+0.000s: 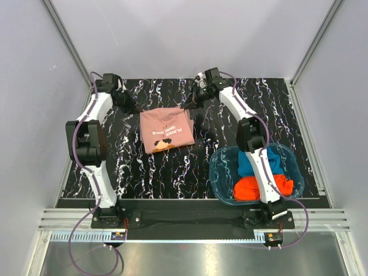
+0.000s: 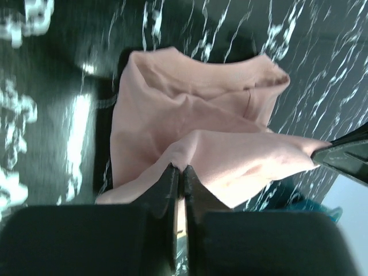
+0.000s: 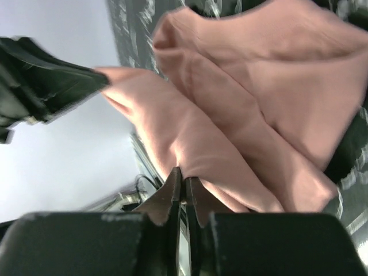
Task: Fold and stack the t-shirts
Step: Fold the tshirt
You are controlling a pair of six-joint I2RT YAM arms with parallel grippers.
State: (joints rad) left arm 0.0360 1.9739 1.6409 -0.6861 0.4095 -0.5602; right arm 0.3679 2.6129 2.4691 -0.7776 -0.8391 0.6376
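Observation:
The dusty-pink t-shirt lies folded on the black marbled table, its dark-and-orange print facing up. My left gripper is at the shirt's far left corner. In the left wrist view its jaws are shut on a raised fold of the pink t-shirt. My right gripper is at the far right corner, and its jaws are shut on a lifted ridge of the pink t-shirt. A blue t-shirt and an orange-red t-shirt lie crumpled in the tub.
A translucent blue plastic tub stands at the near right of the table, beside the right arm's base. White enclosure walls close in the table at the back and on both sides. A metal rail runs along the near edge.

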